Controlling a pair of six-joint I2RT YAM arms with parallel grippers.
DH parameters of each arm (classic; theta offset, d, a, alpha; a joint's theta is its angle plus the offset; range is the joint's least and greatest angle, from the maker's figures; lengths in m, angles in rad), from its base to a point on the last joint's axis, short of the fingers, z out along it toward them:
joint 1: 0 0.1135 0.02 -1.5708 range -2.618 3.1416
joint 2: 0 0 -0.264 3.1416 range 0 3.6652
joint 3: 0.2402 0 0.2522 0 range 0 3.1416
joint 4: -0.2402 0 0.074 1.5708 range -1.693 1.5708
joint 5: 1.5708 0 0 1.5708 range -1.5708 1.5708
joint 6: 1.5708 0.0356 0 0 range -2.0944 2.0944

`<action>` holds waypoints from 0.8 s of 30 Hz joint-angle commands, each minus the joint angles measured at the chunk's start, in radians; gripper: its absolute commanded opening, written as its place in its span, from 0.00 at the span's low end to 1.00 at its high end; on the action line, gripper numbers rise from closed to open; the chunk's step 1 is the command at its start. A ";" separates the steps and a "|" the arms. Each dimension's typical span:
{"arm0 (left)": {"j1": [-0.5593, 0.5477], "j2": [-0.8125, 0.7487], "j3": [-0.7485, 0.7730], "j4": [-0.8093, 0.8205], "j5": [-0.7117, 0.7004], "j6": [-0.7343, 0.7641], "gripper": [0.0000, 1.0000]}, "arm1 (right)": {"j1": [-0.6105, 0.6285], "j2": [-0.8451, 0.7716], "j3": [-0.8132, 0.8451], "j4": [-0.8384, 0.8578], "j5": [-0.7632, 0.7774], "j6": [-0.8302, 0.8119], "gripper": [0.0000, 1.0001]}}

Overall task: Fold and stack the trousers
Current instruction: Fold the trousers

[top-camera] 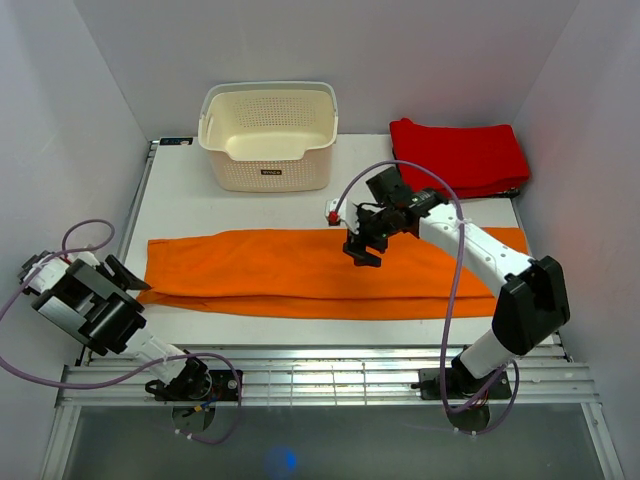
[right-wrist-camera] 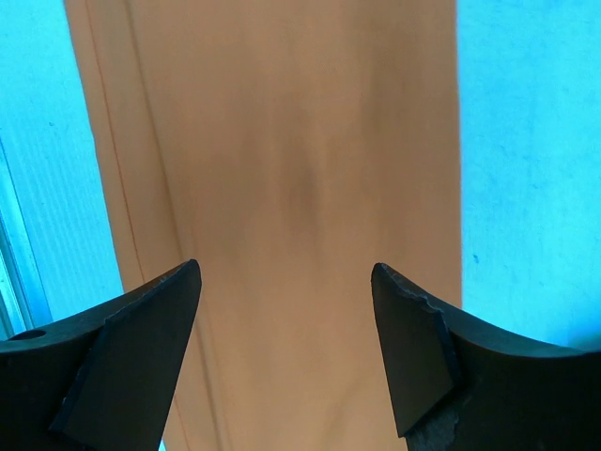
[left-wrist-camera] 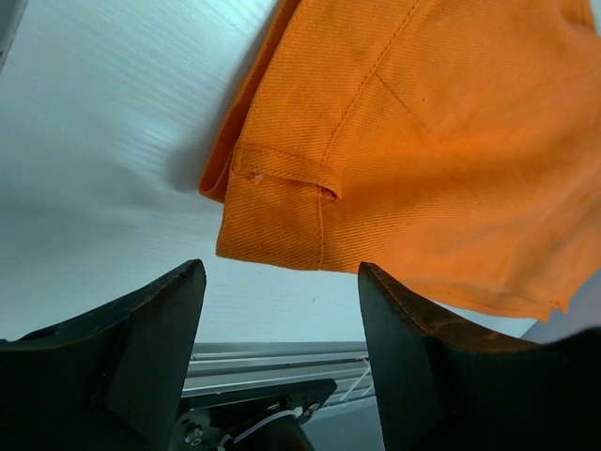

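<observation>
The bright orange trousers (top-camera: pixel 280 272) lie flat across the table in one long band, waist end to the left. My left gripper (top-camera: pixel 122 274) stands open just off that left end, with the waistband corner and a belt loop (left-wrist-camera: pixel 282 174) ahead of its fingers and nothing between them. My right gripper (top-camera: pixel 362 250) hovers open above the middle of the trousers (right-wrist-camera: pixel 282 188), fingers pointing down, holding nothing. The far right end of the trousers is partly hidden behind the right arm.
A cream perforated basket (top-camera: pixel 268 135) stands at the back, left of centre. A red folded cloth (top-camera: pixel 460 155) lies at the back right corner. A metal rail (top-camera: pixel 320 370) runs along the near edge by the arm bases. White walls enclose the table on three sides.
</observation>
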 commanded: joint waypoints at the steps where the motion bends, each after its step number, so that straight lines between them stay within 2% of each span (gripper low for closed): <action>1: 0.005 -0.019 0.002 -0.039 -0.010 0.054 0.76 | 0.053 0.046 0.000 0.033 0.009 0.031 0.79; 7: 0.005 0.025 -0.010 -0.013 0.000 0.044 0.68 | 0.129 0.059 -0.071 0.071 -0.014 0.028 0.79; 14: 0.003 0.107 0.005 0.002 0.056 -0.007 0.59 | 0.179 0.065 -0.189 0.211 0.026 0.079 0.80; 15: 0.003 0.110 0.007 0.002 0.073 -0.009 0.53 | 0.179 0.062 -0.224 0.255 0.035 0.086 0.79; 17: 0.003 0.114 0.010 0.004 0.092 -0.021 0.49 | 0.180 0.051 -0.260 0.292 0.053 0.105 0.79; 21: -0.003 0.108 0.019 0.002 0.128 -0.039 0.27 | 0.180 0.031 -0.350 0.367 0.082 0.112 0.72; 22: -0.004 0.102 0.022 0.002 0.139 -0.041 0.18 | 0.182 0.031 -0.381 0.396 0.090 0.116 0.71; 24: -0.006 0.075 0.034 0.002 0.150 -0.042 0.11 | 0.182 0.030 -0.408 0.421 0.116 0.126 0.69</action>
